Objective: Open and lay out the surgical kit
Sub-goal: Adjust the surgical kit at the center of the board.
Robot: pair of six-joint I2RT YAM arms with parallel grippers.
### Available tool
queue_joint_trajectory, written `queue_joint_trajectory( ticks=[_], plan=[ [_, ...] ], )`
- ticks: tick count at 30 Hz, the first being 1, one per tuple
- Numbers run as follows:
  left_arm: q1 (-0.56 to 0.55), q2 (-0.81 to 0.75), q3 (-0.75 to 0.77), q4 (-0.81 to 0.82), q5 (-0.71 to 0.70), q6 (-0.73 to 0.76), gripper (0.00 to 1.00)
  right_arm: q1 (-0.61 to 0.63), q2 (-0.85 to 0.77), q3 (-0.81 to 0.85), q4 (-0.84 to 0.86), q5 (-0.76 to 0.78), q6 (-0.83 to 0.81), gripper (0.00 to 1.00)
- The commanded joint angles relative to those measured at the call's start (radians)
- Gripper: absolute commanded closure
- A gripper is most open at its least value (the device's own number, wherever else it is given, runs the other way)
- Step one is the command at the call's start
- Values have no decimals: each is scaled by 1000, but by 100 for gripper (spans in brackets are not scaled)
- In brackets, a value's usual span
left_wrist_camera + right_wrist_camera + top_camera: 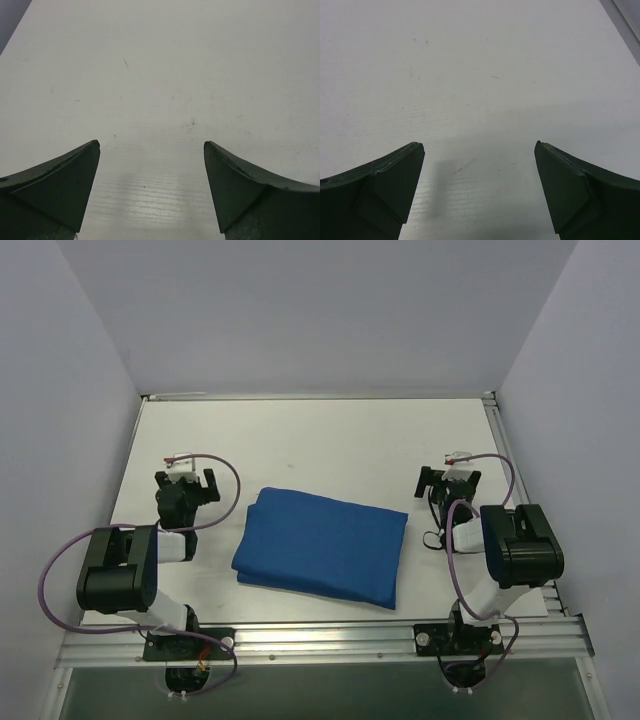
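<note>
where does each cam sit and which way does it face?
Top external: above and behind the arm bases, looking down on the table; both arms show, left gripper and right gripper either side of the folded blue wrap.
Left wrist: on the left arm, facing the table past its open fingers.
Right wrist: same, on the right arm.
Shared: the table in all three; wrap only in the top view.
</note>
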Motion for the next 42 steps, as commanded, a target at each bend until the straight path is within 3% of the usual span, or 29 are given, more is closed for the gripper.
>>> queue_joint_trajectory(
  ticks=[1, 4, 7, 9, 11, 15, 17, 18, 20, 21, 25, 27, 28, 29, 31, 32, 35, 38, 41, 42],
  plan=[
    [0, -11, 28, 37, 9, 25, 6, 2, -23, 11, 147, 26, -19, 0],
    [2, -37, 31, 32, 15, 22, 6, 2, -24, 8, 153, 29, -19, 0],
    [-1, -139, 138, -218, 60, 33, 6, 6, -36, 5, 145, 43, -18, 0],
    [-12, -181, 210, -441, 40, 19, 6, 41, -65, 14, 95, 201, -19, 0],
    [-45, -218, 301, -588, -132, -152, 6, 116, -96, 35, 59, 343, -25, 0],
    [-33, -231, 511, -986, -247, -491, 6, 178, -196, 101, -211, 511, 28, 0],
    [17, -224, 593, -1154, -116, -648, 6, 195, -289, 187, -414, 597, 178, 0],
    [32, -226, 600, -1172, -51, -680, 6, 197, -318, 227, -647, 592, 220, 0],
    [77, -264, 515, -1053, 100, -772, 6, 195, -377, 337, -856, 557, 333, 0],
    [142, -278, 459, -941, 303, -811, 6, 195, -391, 353, -972, 549, 350, 0],
    [262, -264, 186, -374, 699, -1062, 6, 174, -499, 359, -1068, 229, 341, 0],
    [261, -299, 125, -351, 712, -1084, 6, 174, -523, 415, -1207, 88, 373, 0],
    [235, -357, 125, -418, 694, -1063, 6, 180, -520, 431, -1255, 39, 379, 0],
    [212, -391, 131, -627, 669, -988, 6, 180, -518, 443, -1290, -16, 380, 0],
    [105, -510, 173, -844, 550, -899, 6, 180, -529, 456, -1418, -132, 398, 1],
    [68, -552, 189, -1044, 499, -823, 6, 177, -556, 451, -1470, -159, 409, 2],
    [-71, -753, 204, -1294, 294, -735, 6, 187, -619, 451, -1534, -271, 425, 8],
    [-133, -946, 229, -1502, 95, -707, 6, 194, -667, 480, -1594, -368, 464, 16],
    [-230, -1063, 192, -1474, 34, -720, 6, 270, -681, 502, -1610, -416, 481, 20],
    [-251, -1073, 186, -1479, 32, -739, 6, 357, -673, 515, -1633, -403, 482, 20]
  ],
)
